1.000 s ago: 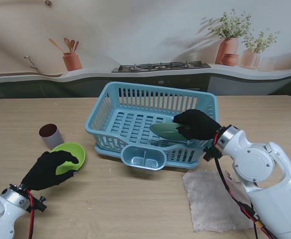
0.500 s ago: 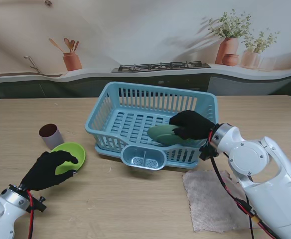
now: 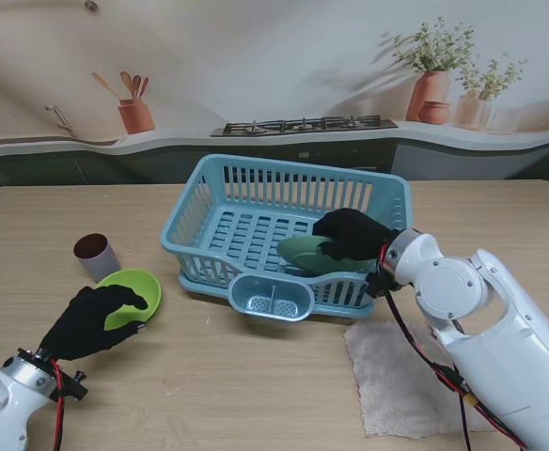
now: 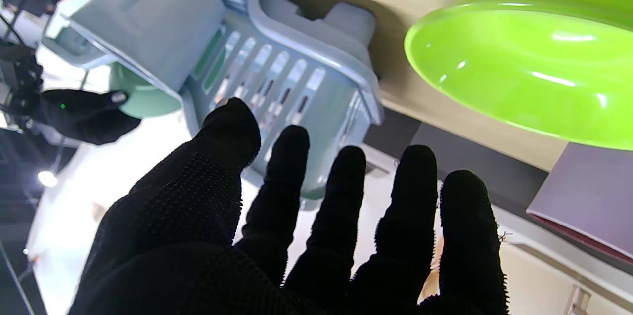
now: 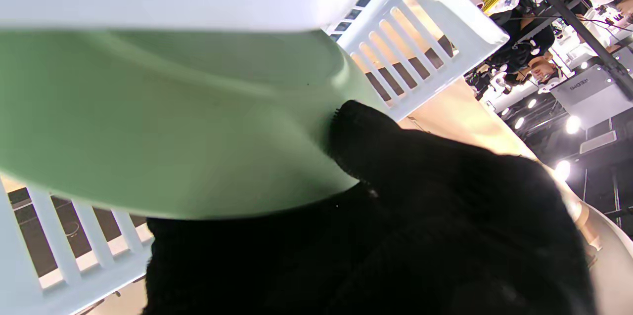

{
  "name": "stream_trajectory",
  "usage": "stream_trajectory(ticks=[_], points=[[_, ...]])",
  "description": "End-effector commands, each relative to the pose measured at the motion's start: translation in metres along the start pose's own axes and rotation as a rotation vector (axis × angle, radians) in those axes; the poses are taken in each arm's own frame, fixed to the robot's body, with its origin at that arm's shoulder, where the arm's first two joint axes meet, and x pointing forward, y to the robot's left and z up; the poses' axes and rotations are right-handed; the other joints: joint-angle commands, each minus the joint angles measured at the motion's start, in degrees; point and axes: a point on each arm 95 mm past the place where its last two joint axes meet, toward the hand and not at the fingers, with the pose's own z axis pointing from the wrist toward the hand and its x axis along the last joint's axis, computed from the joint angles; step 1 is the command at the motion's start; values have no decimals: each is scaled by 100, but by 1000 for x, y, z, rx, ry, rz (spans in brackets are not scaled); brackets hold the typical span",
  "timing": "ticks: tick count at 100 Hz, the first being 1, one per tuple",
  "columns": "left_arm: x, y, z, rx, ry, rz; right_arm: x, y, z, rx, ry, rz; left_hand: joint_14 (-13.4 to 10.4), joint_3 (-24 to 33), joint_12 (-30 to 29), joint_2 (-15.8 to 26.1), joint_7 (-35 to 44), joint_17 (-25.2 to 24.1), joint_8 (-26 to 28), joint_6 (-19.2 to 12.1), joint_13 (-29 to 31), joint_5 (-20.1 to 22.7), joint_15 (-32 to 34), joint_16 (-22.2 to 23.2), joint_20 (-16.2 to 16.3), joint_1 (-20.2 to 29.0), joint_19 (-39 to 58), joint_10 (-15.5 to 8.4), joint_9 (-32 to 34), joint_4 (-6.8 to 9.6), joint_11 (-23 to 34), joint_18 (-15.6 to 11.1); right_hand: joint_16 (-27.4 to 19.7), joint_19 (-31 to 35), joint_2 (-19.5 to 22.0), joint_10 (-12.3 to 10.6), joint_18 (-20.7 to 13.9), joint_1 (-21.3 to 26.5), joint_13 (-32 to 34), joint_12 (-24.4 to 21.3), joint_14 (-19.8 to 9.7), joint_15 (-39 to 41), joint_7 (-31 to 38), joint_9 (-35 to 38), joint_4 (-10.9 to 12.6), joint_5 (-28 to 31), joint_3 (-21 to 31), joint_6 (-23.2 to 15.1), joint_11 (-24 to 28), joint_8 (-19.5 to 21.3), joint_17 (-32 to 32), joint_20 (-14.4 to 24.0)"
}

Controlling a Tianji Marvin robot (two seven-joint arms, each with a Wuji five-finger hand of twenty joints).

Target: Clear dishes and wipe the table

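Nearest the robot, on the wooden surface, a beige cloth lies flat at the right, just beside the white right arm. At the left, the left robot hand rests over the near edge of a lime-green bowl; the left wrist view shows its fingers spread apart and gripping nothing, the bowl close beyond them. Just beyond the lime-green bowl stands a mauve cup with a dark interior, upright and close to the bowl's far rim. At centre sits a light-blue dish rack with slotted walls and a small cutlery pocket on its near side. The right robot hand reaches over the rack's near right wall, fingers closed on a pale green dish held inside the rack (the right wrist view shows the thumb pressed against the dish). Whether the dish touches the rack floor cannot be told.
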Motion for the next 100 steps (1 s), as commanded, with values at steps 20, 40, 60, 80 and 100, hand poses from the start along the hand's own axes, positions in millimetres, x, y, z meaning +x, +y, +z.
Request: stream_trajectory(ticks=[20,40,60,80,100], points=[[0,1,1,-8,-1,-4,-5,-8,3,55,-38,7,-109,-94,-119,147,-53,-82,-12,-135,-76,-49,-44,-17,-103,230,-143,-194,-67,-15,-45,-92,-82,-23,558,-271,-412,724,-282,-102,-120,-158,163,-240,443,134,304,-664,-92,-31,-471,98],[0,1,1,-6,-2,-3,-6,-10,1,76,-39,7,-106,-98,-118,144,-50,-82,-13,-133,-73,-46,-44,-18,-103,237,-143,-190,-67,-15,-44,-92,-194,-186,383,-340,-543,385,-633,-155,-237,-355,152,-550,515,-157,347,-614,-182,-238,-967,145],[-1,1,1,-11,-2,-4,-8,-8,-2,75,-36,-10,-108,-97,-119,144,-46,-82,-12,-141,-77,-43,-48,-19,-103,242,-143,-187,-68,-13,-47,-92,-221,-331,77,-445,-645,-15,-983,-171,-372,-428,169,-902,652,-477,419,-605,-170,-396,-1439,248],[0,2,2,-17,-3,-4,-9,-4,-7,56,-29,-23,-106,-101,-121,145,-48,-86,-14,-139,-79,-47,-50,-20,-105,234,-146,-174,-73,-14,-51,-95,-221,-465,-52,-501,-718,-199,-1181,-184,-452,-450,151,-1068,670,-613,188,-604,-154,-395,-1682,305],[0,3,2,-18,-4,-5,-11,-2,-14,58,-26,-28,-108,-111,-121,151,-44,-88,-14,-135,-75,-48,-47,-19,-106,243,-147,-183,-66,-13,-51,-97,-233,-574,-71,-527,-747,-311,-1288,-201,-491,-500,127,-1130,686,-682,-1,-610,-184,-409,-1839,344]])
